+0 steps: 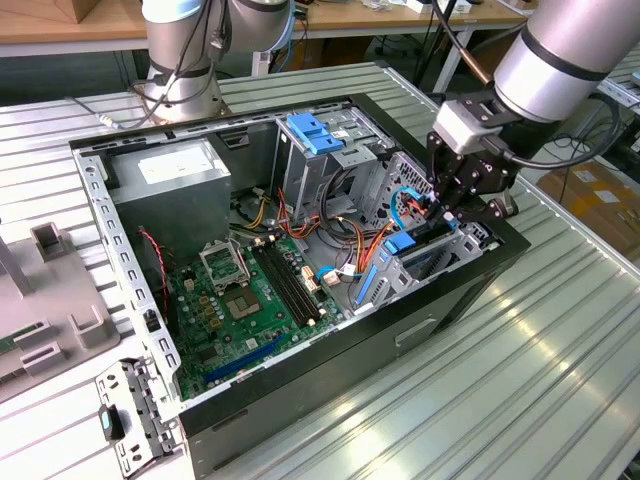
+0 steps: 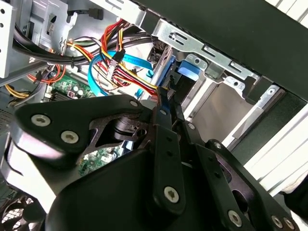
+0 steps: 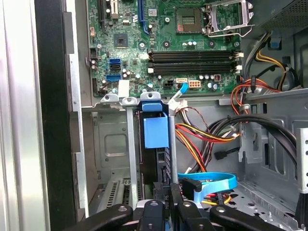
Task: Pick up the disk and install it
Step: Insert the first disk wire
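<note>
The disk point(image 3: 156, 129) stands on edge in a slot of the grey metal drive cage point(image 3: 130, 144) at the case's front corner, with its blue plastic end showing. In the exterior view the disk point(image 1: 401, 243) sits in the cage on that view's right. My gripper point(image 1: 452, 207) hangs just above the cage, fingers shut and close together. In both wrist views the black fingertips point(image 2: 166, 98) reach down at the disk's near edge point(image 2: 188, 72). I cannot tell whether they touch it. The gripper point(image 3: 170, 188) holds something thin, probably a cable plug.
The open black computer case point(image 1: 300, 385) lies on a slatted metal table. Inside are a green motherboard point(image 1: 240, 300), a grey power-supply box point(image 1: 170, 175), a blue latch bracket point(image 1: 315, 133) and loose red, yellow and blue cables point(image 3: 207, 183) beside the cage. A grey fixture point(image 1: 50, 300) sits at the exterior view's left.
</note>
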Controlling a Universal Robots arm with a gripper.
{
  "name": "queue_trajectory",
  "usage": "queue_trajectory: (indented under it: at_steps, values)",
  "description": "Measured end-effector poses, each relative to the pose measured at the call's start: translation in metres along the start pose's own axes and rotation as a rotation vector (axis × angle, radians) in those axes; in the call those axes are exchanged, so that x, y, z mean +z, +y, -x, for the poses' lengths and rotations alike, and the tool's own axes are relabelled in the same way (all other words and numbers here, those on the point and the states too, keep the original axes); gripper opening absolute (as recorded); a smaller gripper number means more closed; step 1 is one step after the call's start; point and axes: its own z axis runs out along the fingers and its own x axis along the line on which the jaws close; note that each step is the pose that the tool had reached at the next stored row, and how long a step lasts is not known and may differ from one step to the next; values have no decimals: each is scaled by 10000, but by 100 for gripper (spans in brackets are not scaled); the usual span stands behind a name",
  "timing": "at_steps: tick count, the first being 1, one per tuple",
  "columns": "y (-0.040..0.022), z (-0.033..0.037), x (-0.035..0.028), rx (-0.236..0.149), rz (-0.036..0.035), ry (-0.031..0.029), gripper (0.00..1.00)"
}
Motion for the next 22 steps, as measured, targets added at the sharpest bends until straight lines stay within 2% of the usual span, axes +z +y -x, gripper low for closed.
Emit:
queue_trajectory:
  at_steps: [4,11,18,19,20,21,22]
  values:
    - [0,9,17,-77,8,-19,16]
    - [0,5,64,-77,7,-15,16]
    - [0,3,76,-76,9,-36,18]
    - [0,3,75,-76,8,-34,23]
    - [0,4,69,-76,8,-22,23]
    - [0,4,70,-76,8,-23,30]
    - [0,4,70,-77,8,-22,30]
